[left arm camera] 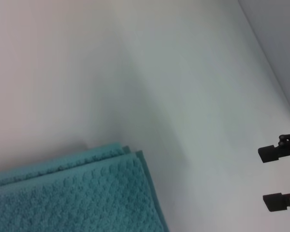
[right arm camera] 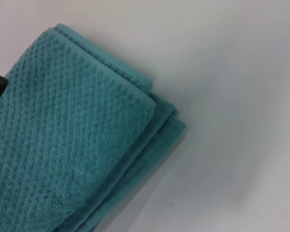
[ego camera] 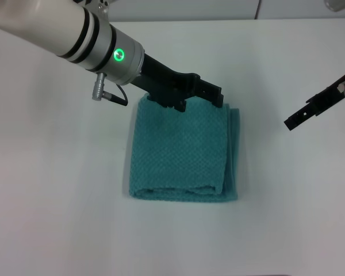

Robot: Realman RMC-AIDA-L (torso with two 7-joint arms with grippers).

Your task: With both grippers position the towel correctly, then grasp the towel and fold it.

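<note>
The left gripper [ego camera: 187,95] sits at the far edge of the towel [ego camera: 181,152], its broad black claw low over the cloth's back hem; whether its fingers are parted or pinching the fabric cannot be told from the head view, but its own wrist view shows them parted. The right gripper [ego camera: 310,109] hangs well apart to the right, above bare table [ego camera: 57,190] — its two black tips [left arm camera: 275,176] stand clearly spread with nothing between them.

The towel lies near the middle of the table, already doubled into a thick stack, its layered edges stepping out along the right side and at one corner [right arm camera: 166,116]. It looks soft, limp and light, with a waffle weave that should give the fingers good bite. Judged from that, it will sag and drag rather than hold shape, so a grip should take all layers at a corner or along the free edge — a pinch on the top layer alone would likely peel the stack open
</note>
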